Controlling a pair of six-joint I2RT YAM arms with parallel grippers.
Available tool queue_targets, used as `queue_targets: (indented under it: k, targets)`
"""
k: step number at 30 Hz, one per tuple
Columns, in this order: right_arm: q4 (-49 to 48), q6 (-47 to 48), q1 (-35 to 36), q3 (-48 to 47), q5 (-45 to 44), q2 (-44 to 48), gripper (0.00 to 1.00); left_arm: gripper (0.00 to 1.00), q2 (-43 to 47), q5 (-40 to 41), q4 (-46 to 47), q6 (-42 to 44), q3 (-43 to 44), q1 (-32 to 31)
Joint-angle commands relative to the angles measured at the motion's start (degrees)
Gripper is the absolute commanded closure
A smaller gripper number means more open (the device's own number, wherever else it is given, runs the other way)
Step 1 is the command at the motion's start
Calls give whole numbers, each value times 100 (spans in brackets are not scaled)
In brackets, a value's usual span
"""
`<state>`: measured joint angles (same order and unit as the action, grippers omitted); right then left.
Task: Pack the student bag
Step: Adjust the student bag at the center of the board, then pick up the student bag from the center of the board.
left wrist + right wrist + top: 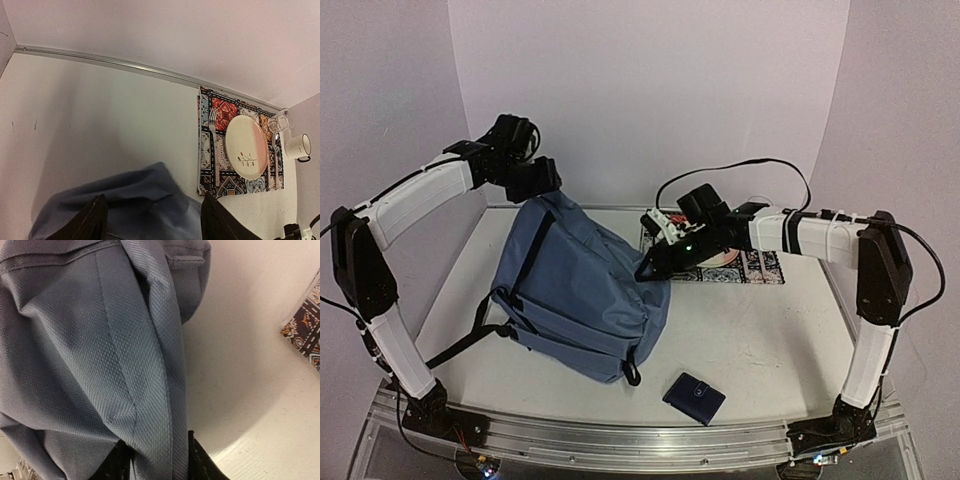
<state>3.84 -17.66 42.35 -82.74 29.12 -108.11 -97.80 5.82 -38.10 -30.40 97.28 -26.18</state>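
The student bag [580,290] is a slate-blue backpack with black straps, slumped at the middle left of the table. My left gripper [545,185] hangs over its raised far corner. In the left wrist view its fingers [95,220] stand wide apart, open, with blue fabric [145,200] below and between them. My right gripper [648,268] is at the bag's right edge. In the right wrist view a fold of the bag [75,340] runs between its fingers [200,460], and the jaws are closed on it.
A small dark navy wallet [694,397] lies near the front edge. A patterned placemat [210,125] at the back right carries a plate [246,146] and a fork [213,135]. A glass [280,121] and a white cup [298,146] stand beyond it.
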Motion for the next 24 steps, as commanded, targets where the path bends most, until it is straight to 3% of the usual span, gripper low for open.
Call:
queue_targets:
  k: [1,8,13,17,24]
  targets:
    - [384,131,-14,-185,-395,-222,46,32,-101,-845,58,445,-290,756]
    - [439,37,-23,-385,-1043,8,21,28,-324,-1654,326,688,-768,1685]
    - [567,-34,-20,-282,-1885,559,11,26,-753,-2604,562,697,-1084,1805]
    - [646,34,-8,84,-1736,1273,3,25,-906,-2947,636,739,-1397,1810]
    - [632,-274,716,1195,-1261,1965,2,25,-952,-3077,792,833,-1890,1836]
